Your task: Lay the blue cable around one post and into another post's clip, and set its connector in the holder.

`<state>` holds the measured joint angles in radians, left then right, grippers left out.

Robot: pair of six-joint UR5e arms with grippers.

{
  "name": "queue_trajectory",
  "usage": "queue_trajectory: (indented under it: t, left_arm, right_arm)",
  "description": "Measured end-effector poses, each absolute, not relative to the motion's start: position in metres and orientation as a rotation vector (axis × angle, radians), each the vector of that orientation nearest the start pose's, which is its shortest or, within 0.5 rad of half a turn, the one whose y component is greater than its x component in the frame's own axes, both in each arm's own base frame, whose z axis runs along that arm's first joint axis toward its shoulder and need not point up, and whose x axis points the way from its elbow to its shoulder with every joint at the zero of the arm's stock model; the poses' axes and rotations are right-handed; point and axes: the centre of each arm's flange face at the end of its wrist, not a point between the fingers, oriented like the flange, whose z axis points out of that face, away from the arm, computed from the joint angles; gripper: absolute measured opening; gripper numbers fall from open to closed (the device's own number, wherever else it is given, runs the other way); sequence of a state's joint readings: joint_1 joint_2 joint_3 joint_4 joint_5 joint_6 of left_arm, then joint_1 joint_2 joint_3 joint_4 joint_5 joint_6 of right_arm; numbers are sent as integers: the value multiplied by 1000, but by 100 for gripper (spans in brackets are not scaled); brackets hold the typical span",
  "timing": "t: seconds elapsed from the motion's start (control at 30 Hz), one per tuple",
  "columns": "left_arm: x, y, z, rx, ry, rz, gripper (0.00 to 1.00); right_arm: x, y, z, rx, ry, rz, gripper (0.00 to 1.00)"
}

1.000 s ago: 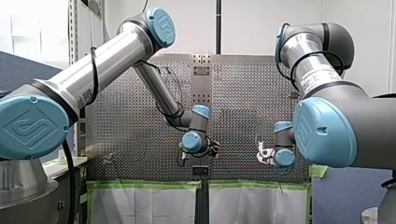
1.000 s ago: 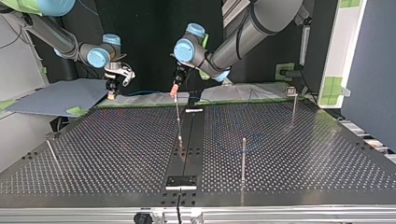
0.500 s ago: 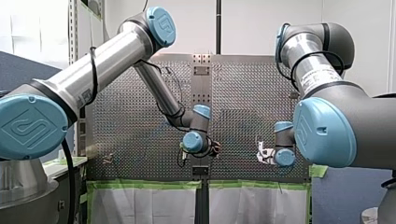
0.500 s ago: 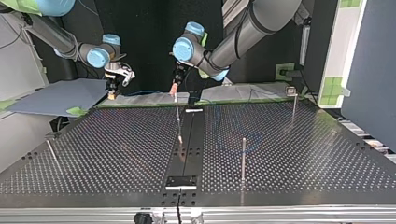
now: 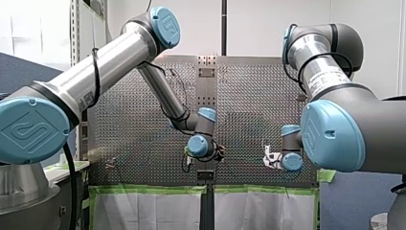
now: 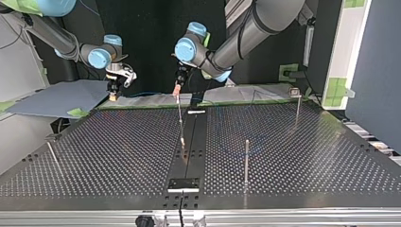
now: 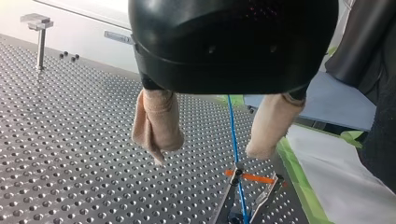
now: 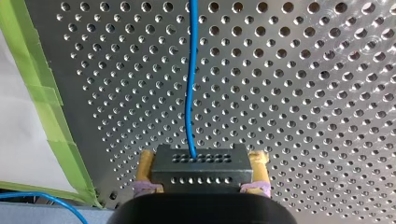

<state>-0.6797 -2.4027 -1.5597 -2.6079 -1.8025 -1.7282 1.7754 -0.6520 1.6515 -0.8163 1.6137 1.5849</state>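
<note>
My left arm (image 5: 158, 91) reaches in long over the perforated table (image 6: 293, 156), elbow high, wrist bent near the centre strip. My left gripper (image 7: 208, 156) points down, its beige fingers (image 7: 158, 121) spread wide and holding nothing. The blue cable (image 7: 232, 126) runs through the gap between them, touching neither, down into a clip with an orange band (image 7: 247, 192) just ahead.

My right arm (image 5: 330, 129) is folded low at the table's near edge. My right gripper (image 8: 201, 163) pinches the black connector (image 8: 201, 173) between yellow pads (image 8: 145, 161). The cable leaves the connector's face and runs ahead over the holes.

Against 1.0 s ago, my left wrist sits slightly higher and toward the top view's left. No change since 0.5 s ago. My right arm is unchanged.
</note>
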Motion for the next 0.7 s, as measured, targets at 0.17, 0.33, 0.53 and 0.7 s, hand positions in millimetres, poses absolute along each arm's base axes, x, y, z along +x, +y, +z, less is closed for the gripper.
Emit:
queue_trajectory:
  t: [0.17, 0.33, 0.53, 0.7]
  left_arm:
    - [433, -491, 39, 302, 1842, -374, 100]
    - [433, -491, 39, 281, 1848, -380, 100]
    - [433, -489, 38, 268, 1859, -376, 100]
    - [432, -488, 38, 265, 1867, -373, 100]
  right_arm:
    - [254, -591, -26, 1468, -1257, 1228, 0]
    - [253, -591, -26, 1467, -1258, 1228, 0]
    - [253, -591, -26, 1467, -1258, 1227, 0]
    - [253, -591, -26, 1468, -1259, 1227, 0]
